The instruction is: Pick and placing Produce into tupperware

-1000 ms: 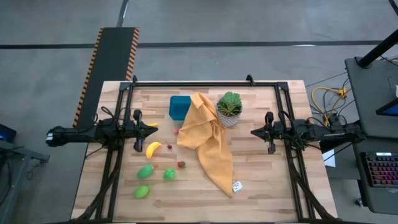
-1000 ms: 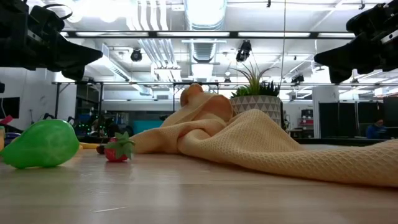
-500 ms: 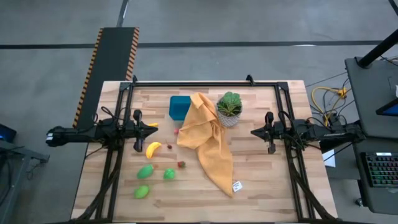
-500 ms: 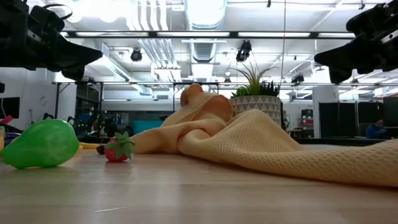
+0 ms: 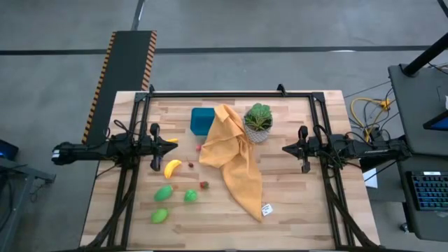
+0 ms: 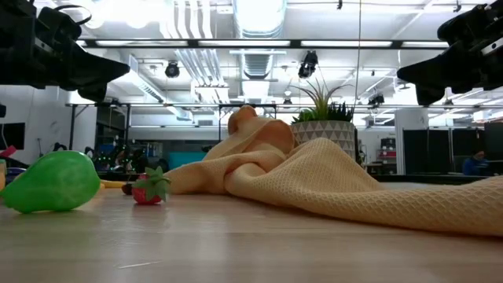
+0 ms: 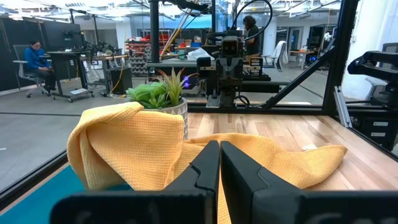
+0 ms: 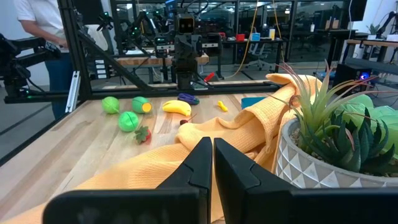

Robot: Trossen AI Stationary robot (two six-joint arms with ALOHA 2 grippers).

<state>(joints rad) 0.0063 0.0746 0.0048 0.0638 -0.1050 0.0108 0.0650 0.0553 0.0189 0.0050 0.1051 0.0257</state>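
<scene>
While shut, left gripper [image 5: 173,145] high up, off to the side of banana [image 5: 172,167], apart.

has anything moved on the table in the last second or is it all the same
Nothing has visibly changed. The left gripper and right gripper stay shut and empty above the table's two sides. The banana, the green pieces, the yellow cloth lying against the teal tupperware, and the potted plant all sit where they were.

A robotics lab in an open industrial hall: behind the wooden counter [image 5: 294,203] stand work desks with monitors [image 7: 74,40], seated people [image 7: 36,56], and exposed ceiling ducts [image 6: 255,55].
</scene>
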